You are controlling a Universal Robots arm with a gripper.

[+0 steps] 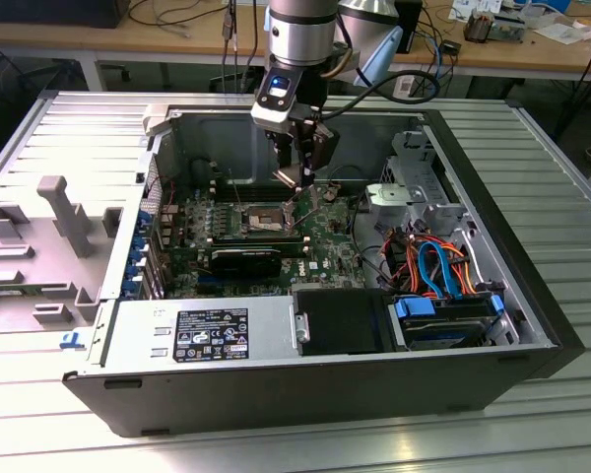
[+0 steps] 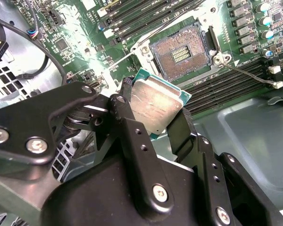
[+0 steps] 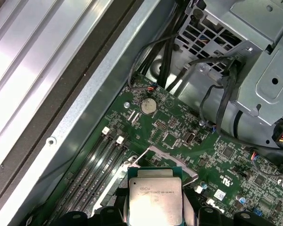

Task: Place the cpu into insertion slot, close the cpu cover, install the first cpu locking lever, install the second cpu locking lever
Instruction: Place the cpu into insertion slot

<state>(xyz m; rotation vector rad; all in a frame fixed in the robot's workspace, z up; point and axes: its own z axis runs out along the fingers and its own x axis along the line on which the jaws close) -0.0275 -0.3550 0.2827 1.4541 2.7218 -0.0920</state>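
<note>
- The fingers (image 2: 132, 134) are clenched on the cpu (image 2: 155, 106), pinching two opposite edges.
- The cpu hangs above the green board (image 2: 85, 52), just beside the insertion slot (image 2: 181, 54) and not yet over it. I'd say the first step is in hand.
- Its metal top faces up. It is square, so it has no long axis, and its edges look clearly slanted to the slot's rim.
- Seating it calls for centring it level over the open slot.
</note>
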